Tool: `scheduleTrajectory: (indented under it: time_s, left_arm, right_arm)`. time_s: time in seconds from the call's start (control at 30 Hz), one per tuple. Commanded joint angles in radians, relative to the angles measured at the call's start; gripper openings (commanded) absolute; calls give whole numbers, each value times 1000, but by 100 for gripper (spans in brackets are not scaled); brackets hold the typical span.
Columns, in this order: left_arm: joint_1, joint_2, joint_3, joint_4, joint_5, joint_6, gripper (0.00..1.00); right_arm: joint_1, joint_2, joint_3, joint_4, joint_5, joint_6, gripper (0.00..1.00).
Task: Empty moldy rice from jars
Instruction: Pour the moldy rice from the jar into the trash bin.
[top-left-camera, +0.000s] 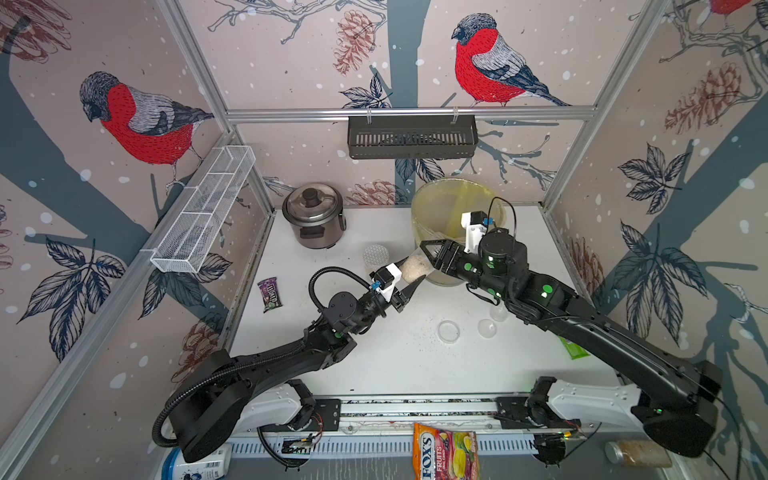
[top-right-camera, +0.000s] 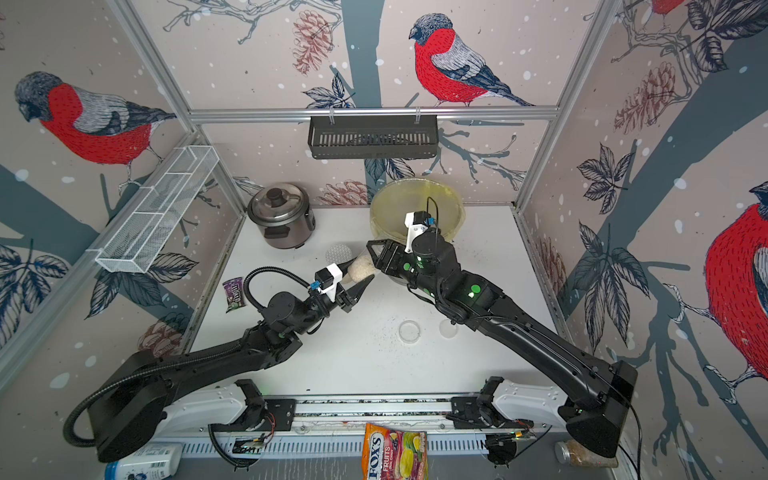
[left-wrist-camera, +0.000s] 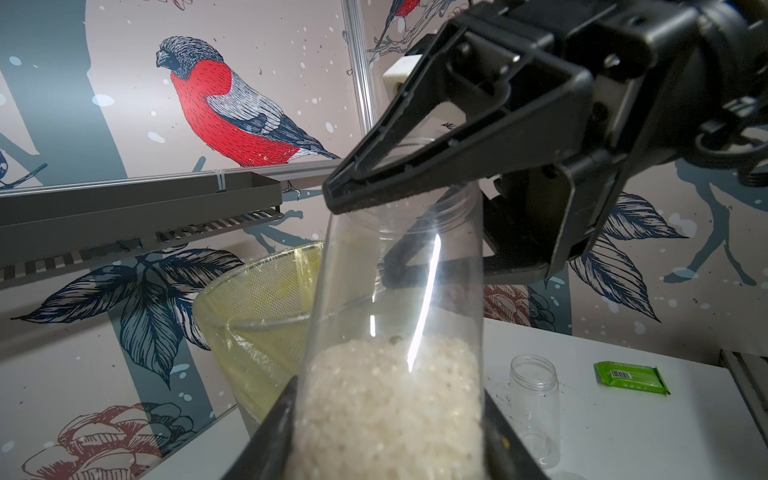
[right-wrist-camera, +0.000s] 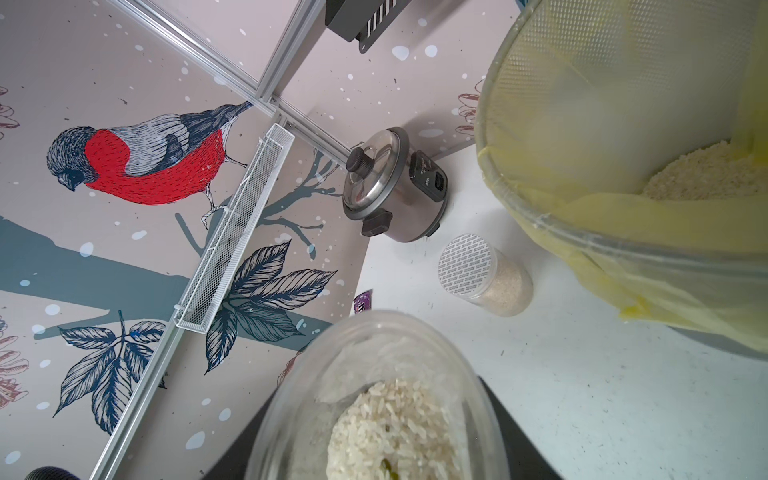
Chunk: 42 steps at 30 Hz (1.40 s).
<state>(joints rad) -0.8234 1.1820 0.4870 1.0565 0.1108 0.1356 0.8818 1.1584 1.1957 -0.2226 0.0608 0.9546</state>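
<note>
Jar (left-wrist-camera: 395, 270): clear, stiff-walled, probably light and slick, held off the counter (top-left-camera: 374, 365) near the bin (top-left-camera: 419, 216), its mouth uncapped. The rice (left-wrist-camera: 386, 407) sits loose at the base end and should slide when you tip. Left fingers (left-wrist-camera: 270, 440) are closed on the base around the rice; right fingers (left-wrist-camera: 457, 170) are clamped on the neck. Grip the body squarely; a hard squeeze could flex it.
</note>
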Motion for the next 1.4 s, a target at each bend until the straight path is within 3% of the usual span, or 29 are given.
scheduleTrajectory:
  time_s: [0.0,0.87,1.2,1.37]
  left_arm:
    - [6,5,22,31,-14,-12,42]
    - [49,24,65,26,32,-36,32]
    - [59,60,187,-153,47,24,30]
    - [125,91,308,-307,157,53,30]
  right_arm:
    - [3,-2,9,39,-44,3,39]
    - [-69,-5,37,35,-38,-40,100]
    - [-238,-58,82,-34,-64,-78,100]
    - [-364,-113,117,-40,-97,-113,100]
